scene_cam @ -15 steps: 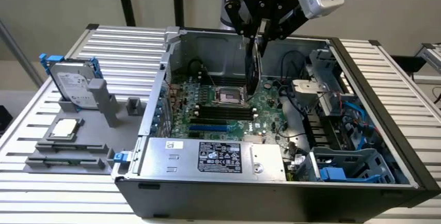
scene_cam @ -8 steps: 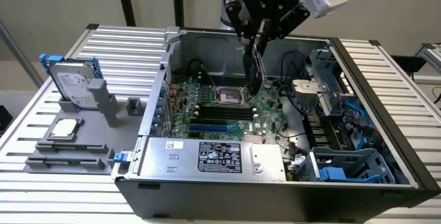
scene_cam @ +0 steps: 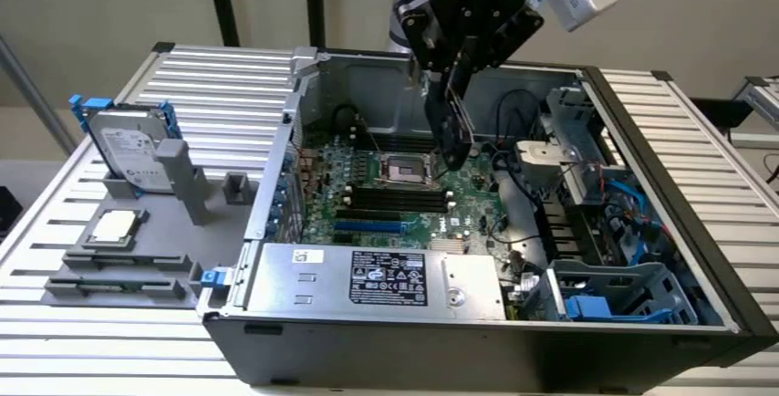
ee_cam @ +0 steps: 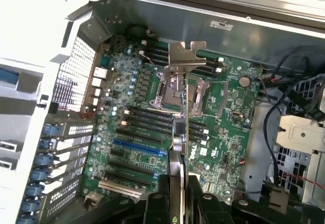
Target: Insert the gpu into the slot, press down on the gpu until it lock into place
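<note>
Slatted metal desk (scene_cam: 219, 95) carries an open computer case (scene_cam: 402, 359), and at upper centre of the exterior view the tool (scene_cam: 448, 93) pinches the gpu (scene_cam: 455, 136) edge-down above the motherboard (scene_cam: 475, 200), apart from the blue slot (scene_cam: 368, 228) at lower centre.

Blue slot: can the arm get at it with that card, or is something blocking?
Probably yes. The gripper holds the gpu above the motherboard, the case is open, and nothing lies over the slot, so the way down looks free.
</note>
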Controlling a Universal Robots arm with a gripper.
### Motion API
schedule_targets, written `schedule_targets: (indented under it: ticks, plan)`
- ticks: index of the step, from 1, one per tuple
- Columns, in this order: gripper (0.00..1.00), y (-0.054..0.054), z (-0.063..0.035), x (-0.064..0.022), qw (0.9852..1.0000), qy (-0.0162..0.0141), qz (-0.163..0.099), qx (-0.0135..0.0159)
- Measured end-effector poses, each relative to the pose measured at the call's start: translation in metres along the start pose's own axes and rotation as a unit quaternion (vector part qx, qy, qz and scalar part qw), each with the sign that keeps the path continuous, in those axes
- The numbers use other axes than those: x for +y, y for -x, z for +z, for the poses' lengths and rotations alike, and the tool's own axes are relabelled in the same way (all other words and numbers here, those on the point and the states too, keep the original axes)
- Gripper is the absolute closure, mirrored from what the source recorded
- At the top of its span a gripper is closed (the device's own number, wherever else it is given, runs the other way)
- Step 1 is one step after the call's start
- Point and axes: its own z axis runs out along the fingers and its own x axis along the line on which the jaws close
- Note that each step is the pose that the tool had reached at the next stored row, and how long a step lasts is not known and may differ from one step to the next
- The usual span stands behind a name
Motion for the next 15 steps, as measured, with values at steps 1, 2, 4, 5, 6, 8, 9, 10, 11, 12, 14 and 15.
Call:
schedule_targets:
  ticks: [1, 2, 4, 5, 6, 8, 9, 10, 11, 12, 14, 15]
  plan:
    - [0.74, 0.0, 0.0003, 0.0, 1.0, -0.0004, -0.009, 0.0007]
    - [0.74, 0.0, 0.0006, 0.0, 0.9998, -0.0008, -0.018, 0.0013]
    - [0.74, 0.0001, 0.0013, -0.0001, 0.9993, -0.0016, -0.037, 0.0026]
    - [0.74, 0.0001, 0.0016, -0.0001, 0.999, -0.0019, -0.045, 0.0031]
    - [0.74, 0.0001, 0.002, -0.0001, 0.9985, -0.0023, -0.054, 0.0037]
    - [0.74, 0.0001, 0.0027, -0.0002, 0.9974, -0.0031, -0.072, 0.0049]
    - [0.74, 0.0001, 0.0031, -0.0002, 0.9967, -0.0035, -0.081, 0.0055]
    - [0.74, 0.0002, 0.0034, -0.0002, 0.9959, -0.0039, -0.09, 0.006]
    - [0.74, 0.0002, 0.0038, -0.0003, 0.995, -0.0043, -0.099, 0.0065]
    - [0.74, 0.0002, 0.0041, -0.0003, 0.9941, -0.0048, -0.109, 0.0071]
    - [0.74, 0.0002, 0.0049, -0.0004, 0.9919, -0.0057, -0.127, 0.0078]
    - [0.74, 0.0003, 0.0053, -0.0004, 0.9907, -0.0062, -0.136, 0.008]
